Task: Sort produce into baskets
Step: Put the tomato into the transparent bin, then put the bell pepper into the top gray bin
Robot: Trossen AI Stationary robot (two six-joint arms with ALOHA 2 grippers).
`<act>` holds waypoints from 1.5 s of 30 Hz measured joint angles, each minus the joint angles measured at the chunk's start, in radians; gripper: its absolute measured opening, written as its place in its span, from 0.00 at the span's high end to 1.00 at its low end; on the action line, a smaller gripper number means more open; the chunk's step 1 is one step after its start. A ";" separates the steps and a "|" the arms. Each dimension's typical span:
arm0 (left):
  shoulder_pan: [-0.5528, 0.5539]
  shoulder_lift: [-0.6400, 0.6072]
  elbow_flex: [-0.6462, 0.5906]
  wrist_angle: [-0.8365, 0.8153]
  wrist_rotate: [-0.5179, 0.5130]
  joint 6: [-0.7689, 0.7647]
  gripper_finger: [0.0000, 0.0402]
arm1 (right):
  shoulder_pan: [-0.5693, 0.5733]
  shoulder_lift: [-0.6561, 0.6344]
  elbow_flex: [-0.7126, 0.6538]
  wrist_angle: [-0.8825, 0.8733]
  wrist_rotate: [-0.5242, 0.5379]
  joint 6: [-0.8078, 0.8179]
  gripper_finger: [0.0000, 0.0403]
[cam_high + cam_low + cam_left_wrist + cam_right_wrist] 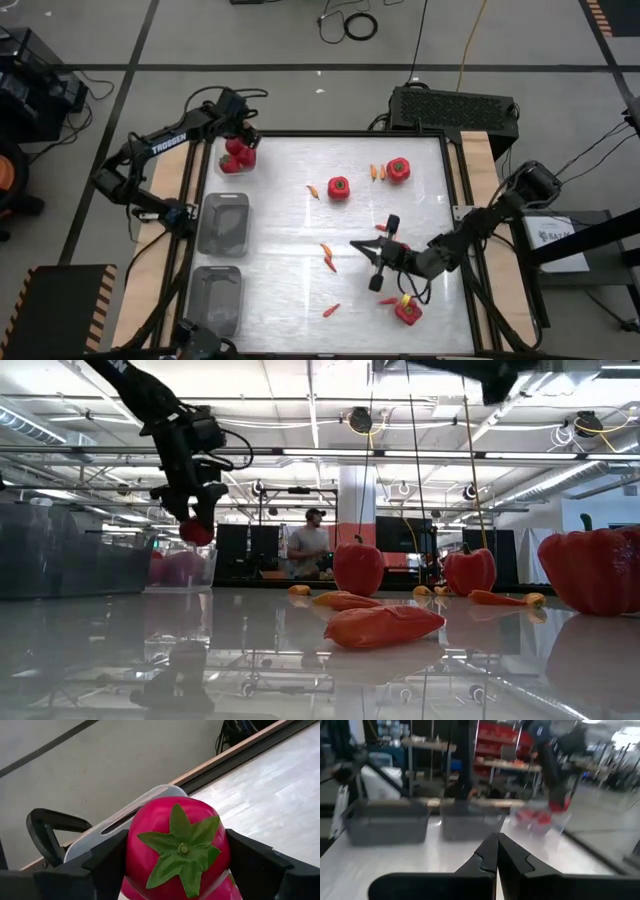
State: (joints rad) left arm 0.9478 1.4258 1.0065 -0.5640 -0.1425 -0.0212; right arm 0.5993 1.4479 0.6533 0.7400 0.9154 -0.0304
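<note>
Left gripper: fingers opening around a tomato, above the clear basket at the tabletop's 10 o'clock corner.
Right gripper: fingers clenched, empty, near chili peppers at centre.
Grey baskets: 9 o'clock edge.

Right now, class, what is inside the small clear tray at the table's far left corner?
The clear tray holds red tomatoes. The left end effector, opening around another tomato, hangs over it and covers part of the pile, so the count stays unclear.
</note>
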 joint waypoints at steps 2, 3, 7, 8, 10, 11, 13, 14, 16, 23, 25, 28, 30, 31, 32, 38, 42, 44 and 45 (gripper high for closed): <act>0.000 0.020 0.000 0.004 -0.002 0.000 0.24 | -0.011 0.000 0.000 0.067 0.001 -0.073 1.00; 0.000 0.029 0.000 0.008 -0.003 0.000 0.23 | -0.013 0.000 0.000 0.091 0.001 -0.110 1.00; 0.000 0.060 0.000 0.013 -0.015 0.000 0.17 | -0.025 0.000 0.000 0.145 0.000 -0.226 1.00; 0.000 0.066 0.000 0.012 -0.015 0.000 0.16 | -0.029 0.000 0.000 0.149 -0.001 -0.244 1.00; 0.000 0.072 0.000 0.011 -0.016 0.001 0.14 | -0.036 0.000 0.000 0.151 0.000 -0.251 1.00; 0.000 0.074 0.000 0.011 -0.017 0.001 0.14 | -0.038 0.000 0.000 0.149 0.000 -0.248 1.00; 0.001 0.074 0.000 0.012 -0.018 0.001 0.13 | -0.044 0.000 0.000 0.142 0.000 -0.246 1.00; 0.002 0.074 0.000 0.014 -0.018 0.001 0.13 | -0.044 0.000 0.000 0.137 0.000 -0.245 1.00; 0.002 0.074 0.002 0.013 -0.019 0.001 0.12 | -0.048 0.000 0.000 0.125 0.000 -0.244 1.00; 0.001 0.074 0.005 0.005 -0.019 0.001 0.12 | -0.051 0.000 0.000 0.119 0.000 -0.218 1.00; 0.001 0.069 0.006 -0.002 -0.019 0.001 0.12 | -0.051 0.000 0.000 0.119 0.000 -0.218 1.00; -0.001 0.057 0.039 -0.050 -0.018 0.001 0.12 | -0.051 0.000 0.000 0.119 0.000 -0.217 1.00; -0.007 0.041 0.069 -0.096 0.001 0.001 0.12 | -0.051 0.000 0.000 0.119 0.000 -0.218 1.00; -0.013 0.029 0.081 -0.118 0.019 0.001 0.12 | -0.054 0.000 0.000 0.119 -0.001 -0.221 1.00; -0.019 0.013 0.090 -0.129 0.034 0.003 0.12 | -0.056 0.000 0.000 0.118 -0.001 -0.224 1.00; -0.049 -0.105 0.095 -0.143 0.053 0.059 0.12 | -0.072 0.000 0.000 0.117 0.000 -0.293 1.00; -0.051 -0.205 0.082 -0.146 0.089 0.061 0.12 | -0.075 0.000 0.000 0.115 0.000 -0.250 1.00; -0.052 -0.274 0.050 -0.128 0.139 0.056 0.12 | -0.075 0.000 0.000 0.103 -0.001 -0.203 1.00; -0.053 -0.313 0.026 -0.103 0.169 0.052 0.12 | -0.075 0.000 0.000 0.090 -0.001 -0.180 1.00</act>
State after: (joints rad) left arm 0.8944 1.1130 1.0322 -0.6672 0.0267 0.0308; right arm 0.5247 1.4479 0.6533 0.8303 0.9147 -0.2105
